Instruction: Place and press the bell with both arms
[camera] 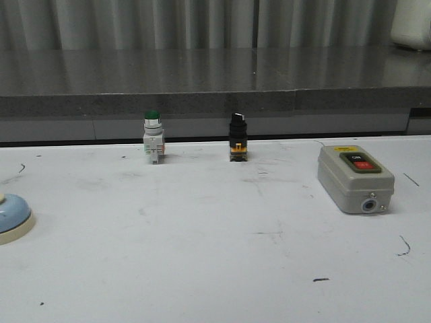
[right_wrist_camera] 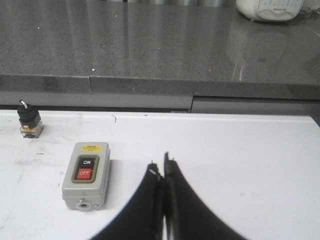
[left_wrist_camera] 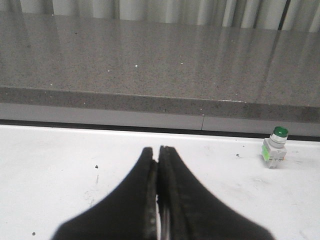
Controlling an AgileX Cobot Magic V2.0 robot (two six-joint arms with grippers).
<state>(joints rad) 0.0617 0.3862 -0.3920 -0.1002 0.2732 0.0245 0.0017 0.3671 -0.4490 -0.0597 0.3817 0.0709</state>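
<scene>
We see a green-capped push button (camera: 153,136) left of centre and a black selector switch (camera: 237,136) at centre, both upright on the white surface (camera: 215,269). At right lies a grey switch box (camera: 355,178), marked ON and OFF.

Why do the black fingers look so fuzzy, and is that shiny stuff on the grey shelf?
In both wrist views the shut grippers, left and right, sit too close to the lens, so they blur. In the front view the grey shelf mirrors the pale curtain as soft streaks; the bell is cut off at the edge.
</scene>
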